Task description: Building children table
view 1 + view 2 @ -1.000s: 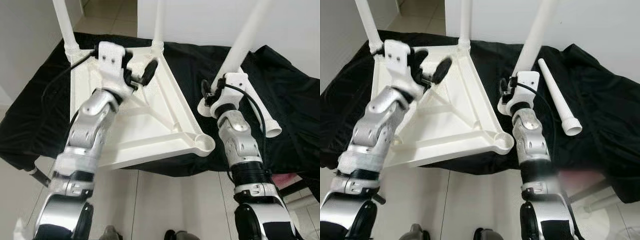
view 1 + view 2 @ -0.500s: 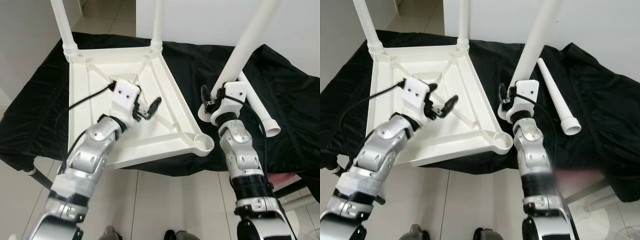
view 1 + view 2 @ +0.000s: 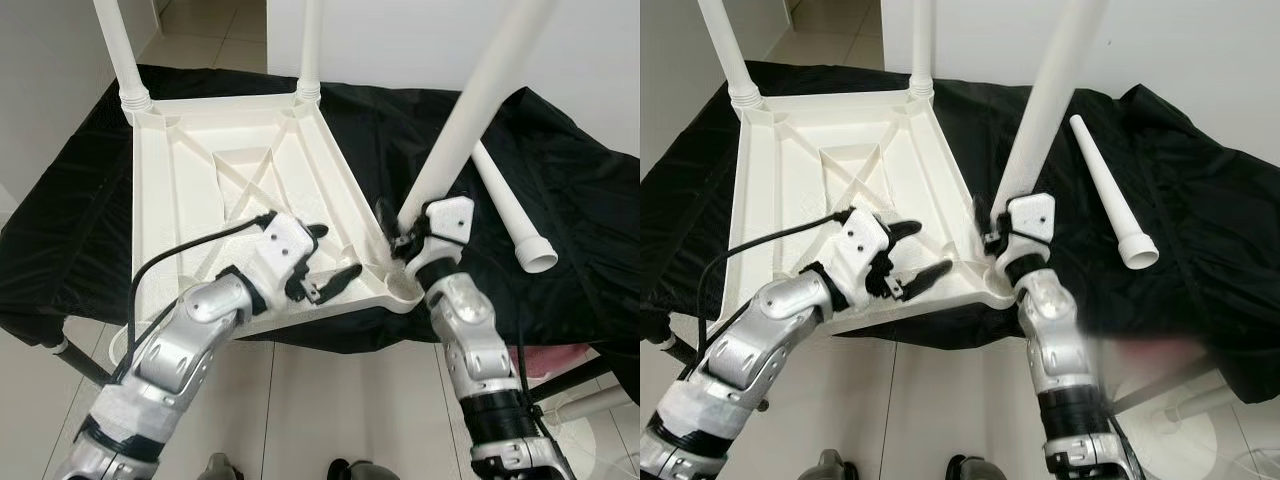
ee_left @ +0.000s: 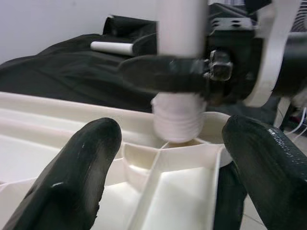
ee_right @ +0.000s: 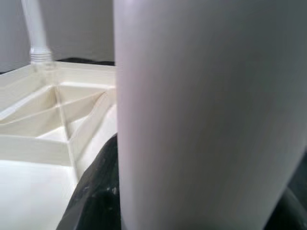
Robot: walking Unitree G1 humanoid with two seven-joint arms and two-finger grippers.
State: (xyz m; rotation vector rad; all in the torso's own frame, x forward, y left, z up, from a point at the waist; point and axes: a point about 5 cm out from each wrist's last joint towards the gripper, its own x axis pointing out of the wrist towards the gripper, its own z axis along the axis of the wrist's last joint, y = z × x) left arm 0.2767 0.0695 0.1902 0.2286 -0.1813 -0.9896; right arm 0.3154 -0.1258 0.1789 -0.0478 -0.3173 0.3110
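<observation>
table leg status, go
Right hand shut on table leg, threaded end at corner socket. Left hand open beside socket. Spare leg on cloth.

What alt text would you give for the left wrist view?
A white table leg, held by the right tool, hangs with its threaded end just above a round corner socket of the upturned white tabletop. The left tool is open; its black fingers frame the scene.

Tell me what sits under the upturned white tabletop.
A black cloth lies under the upturned tabletop, spreading past it on every side except the near-left corner. What the cloth covers is mostly hidden, but a dark leg shows below it at the lower left.
</observation>
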